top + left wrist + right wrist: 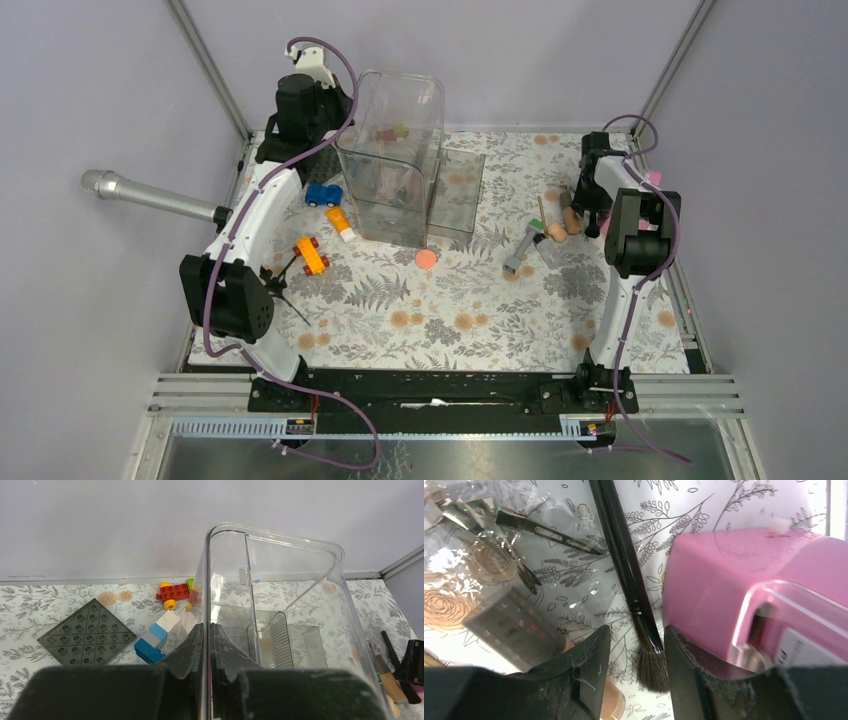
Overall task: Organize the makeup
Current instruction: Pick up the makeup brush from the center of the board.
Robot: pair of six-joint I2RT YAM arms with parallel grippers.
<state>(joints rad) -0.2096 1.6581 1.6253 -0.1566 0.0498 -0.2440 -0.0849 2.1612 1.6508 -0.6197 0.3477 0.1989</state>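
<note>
Dark, scuffed fingers of the right end effector (636, 640) fill the bottom of its wrist view. They're parted about halfway and gripping nothing. A black-handled brush (622, 565) lies on the desk in the gap, soft bristle tuft just past the glossy ferrule, so the jaws look lined up to straddle it for a pick. On one side, just beside it, sits a smooth pink plastic case (724, 575). On the other there's a brown tube with a dark cap (509, 622) and crinkled clear wrapping (469, 555) throwing glare. All of this is the makeup heap near the far right corner of the desk (450, 320).

Over to the left end effector (206, 645): closed tight, pinching the thin wall of the clear organizer (280, 536) between its pads. My read is that it's steadying that tall, rigid, see-through bin so items can go in. The bin stands by the middle of the far edge, with a lower compartment on its right side.

Out on the floral cloth, a flat coral disc (426, 259) lies alone just in front of the bin, and a grey tube (520, 252) lies between it and the heap. The toys, a blue car (322, 194), an orange car (310, 255) and a studded grey baseplate (87, 635), keep to the left, apart from the makeup. Most cosmetics look unsorted as yet.
</note>
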